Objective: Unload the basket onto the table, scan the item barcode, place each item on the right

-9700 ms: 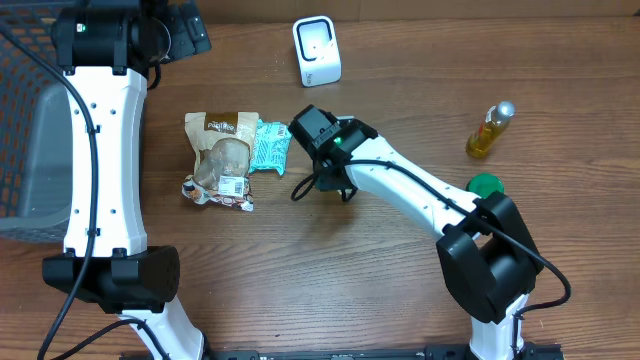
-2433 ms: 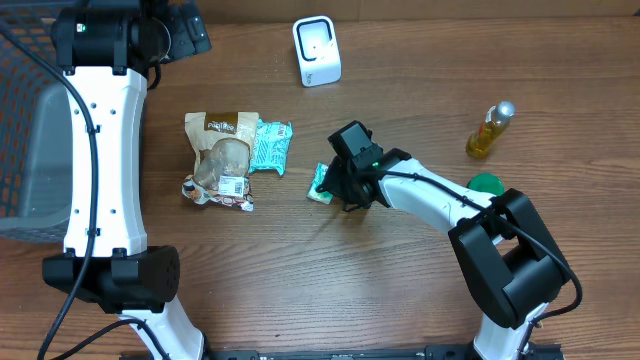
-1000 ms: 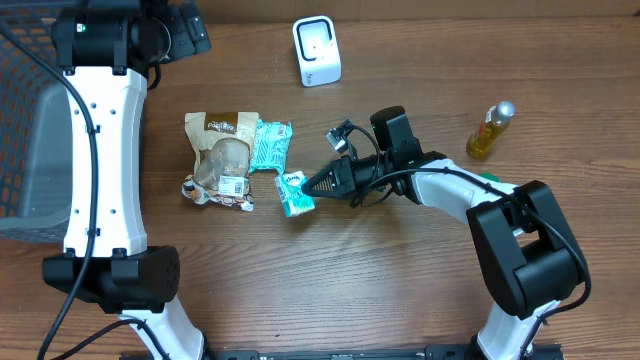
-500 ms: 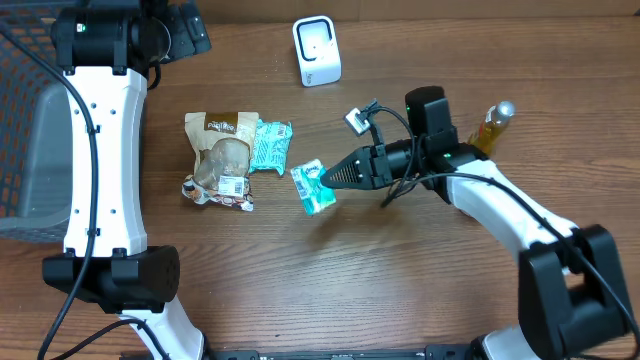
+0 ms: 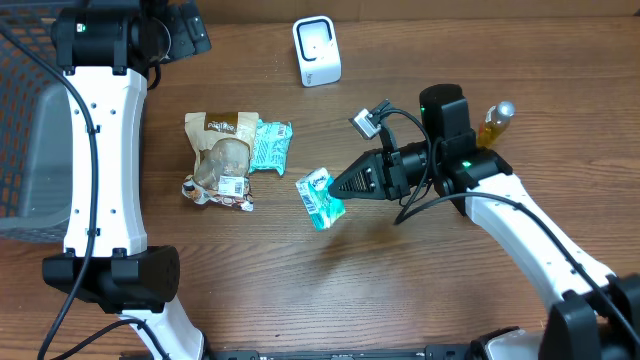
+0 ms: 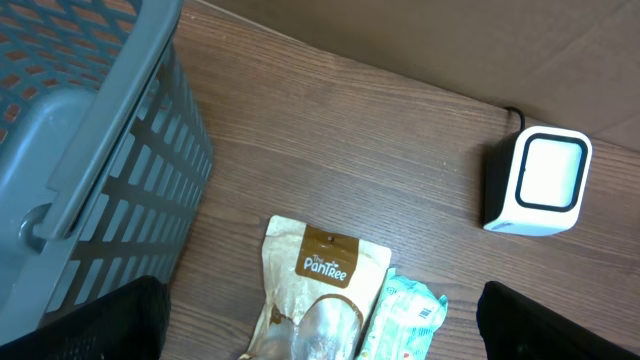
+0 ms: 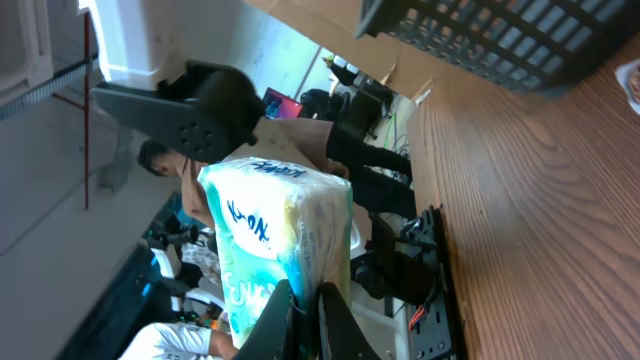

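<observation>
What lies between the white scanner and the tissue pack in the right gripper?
Nothing; the overhead view shows only bare table between the white scanner and the tissue pack.

Overhead looks straight down on the whole surface (image 5: 300, 290); the high left wrist view shares its scanner (image 6: 540, 180); the right wrist looks sideways, close.

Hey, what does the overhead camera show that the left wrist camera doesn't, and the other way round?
Only the overhead view: the right claw shut on a teal tissue pack, and the yellow bottle near the table's right side. Only the left wrist view: the basket seen side-on with slots in its wall, and the cable behind the scanner. Both: the white scanner, the PanTree bag and the teal packet lying against it.
</observation>
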Robot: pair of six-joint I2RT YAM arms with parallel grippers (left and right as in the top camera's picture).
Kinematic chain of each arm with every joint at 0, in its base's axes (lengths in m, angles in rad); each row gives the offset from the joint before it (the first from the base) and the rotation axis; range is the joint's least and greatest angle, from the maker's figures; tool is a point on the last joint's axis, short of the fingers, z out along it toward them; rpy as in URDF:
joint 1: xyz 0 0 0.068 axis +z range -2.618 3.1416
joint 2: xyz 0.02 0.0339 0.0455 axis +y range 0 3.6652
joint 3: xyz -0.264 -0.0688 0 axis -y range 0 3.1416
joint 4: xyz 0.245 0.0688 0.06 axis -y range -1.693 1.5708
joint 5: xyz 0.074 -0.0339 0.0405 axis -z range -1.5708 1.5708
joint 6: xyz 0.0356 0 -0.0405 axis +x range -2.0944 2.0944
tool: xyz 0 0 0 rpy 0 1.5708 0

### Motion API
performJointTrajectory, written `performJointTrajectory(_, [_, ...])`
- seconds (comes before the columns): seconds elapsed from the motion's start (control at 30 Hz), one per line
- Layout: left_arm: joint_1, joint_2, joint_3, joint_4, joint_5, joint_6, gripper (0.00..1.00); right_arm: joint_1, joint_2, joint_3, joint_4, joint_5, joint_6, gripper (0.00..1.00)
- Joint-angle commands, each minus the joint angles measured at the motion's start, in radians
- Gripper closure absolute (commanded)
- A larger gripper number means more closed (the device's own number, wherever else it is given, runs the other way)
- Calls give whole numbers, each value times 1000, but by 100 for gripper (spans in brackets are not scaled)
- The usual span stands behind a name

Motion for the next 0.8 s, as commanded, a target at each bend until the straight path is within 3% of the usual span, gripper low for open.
performJointTrajectory(0.0, [-1, -6, 19, 1, -3, -3, 0, -2, -81, -3, -7, -33, -8, 96])
performJointTrajectory(0.77, [-1, -6, 19, 1, -3, -3, 0, -2, -145, -3, -53, -33, -8, 96])
